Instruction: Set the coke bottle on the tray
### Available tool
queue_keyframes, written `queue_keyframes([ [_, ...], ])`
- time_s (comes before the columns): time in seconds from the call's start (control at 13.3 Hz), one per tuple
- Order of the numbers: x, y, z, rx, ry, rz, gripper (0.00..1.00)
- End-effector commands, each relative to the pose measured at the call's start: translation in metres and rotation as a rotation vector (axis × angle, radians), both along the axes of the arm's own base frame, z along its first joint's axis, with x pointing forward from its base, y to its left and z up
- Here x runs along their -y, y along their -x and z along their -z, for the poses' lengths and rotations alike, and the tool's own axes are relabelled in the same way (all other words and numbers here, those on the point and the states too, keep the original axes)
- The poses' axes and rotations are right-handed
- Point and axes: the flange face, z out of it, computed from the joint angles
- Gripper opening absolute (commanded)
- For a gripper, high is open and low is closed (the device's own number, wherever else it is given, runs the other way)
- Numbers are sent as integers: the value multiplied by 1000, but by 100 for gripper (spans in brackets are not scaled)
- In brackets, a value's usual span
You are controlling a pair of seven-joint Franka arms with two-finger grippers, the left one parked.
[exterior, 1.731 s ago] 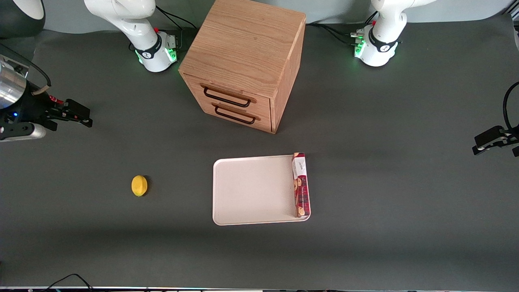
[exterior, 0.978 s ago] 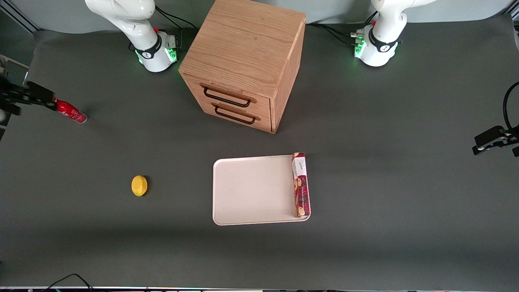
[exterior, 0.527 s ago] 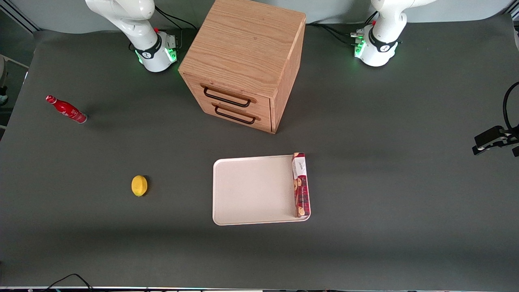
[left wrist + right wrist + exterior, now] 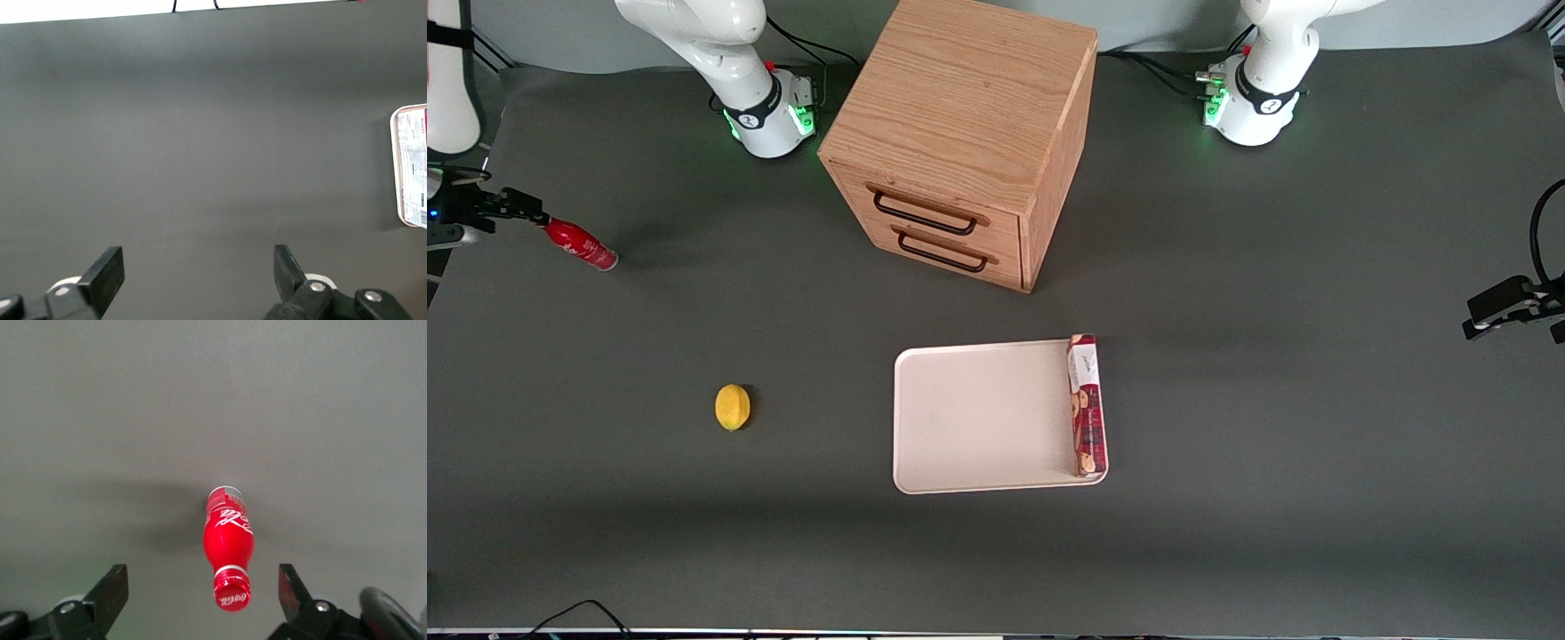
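My claw (image 4: 200,597) hangs directly above the small slim red coke bottle with the red cap and white lettering (image 4: 228,547), and its two black fingers (image 4: 110,593) stand wide apart, one on each side of the cap, touching nothing. The bottle stands upright on the dark grey desk (image 4: 1227,267), so its long axis points up toward me; the wrist view looks down on the cap, which lies about midway between my fingers. I judge that the coming move is a straight descent until the fingers are beside the neck, and then closing.

In the front view my claw (image 4: 511,206) is at the working arm's end of the desk, just at the cap of the bottle (image 4: 580,244). I take the flat rectangular off-white tray with rounded corners (image 4: 978,418) as landmark: the bottle is well apart from it, toward my end of the desk and farther from the front camera than the tray. My arm is clearly the nearer one to the bottle.

The count: one coke bottle, one tray, one long red cookie box (image 4: 1087,404) lying in the tray along its edge, one yellow lemon (image 4: 733,407) between the bottle's end and the tray, and one wooden cabinet with two drawers (image 4: 960,142).
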Motion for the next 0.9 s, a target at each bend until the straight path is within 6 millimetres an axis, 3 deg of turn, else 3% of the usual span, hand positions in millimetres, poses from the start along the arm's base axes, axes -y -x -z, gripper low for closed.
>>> queue_keyframes([
  [0.0,-1,22,11,38,3,-13,100],
  [0.23,-2,28,21,49,5,-9,99],
  [0.53,10,43,28,50,3,-35,89],
  [0.75,10,45,29,49,0,-46,79],
  [0.83,13,47,29,49,-1,-41,71],
])
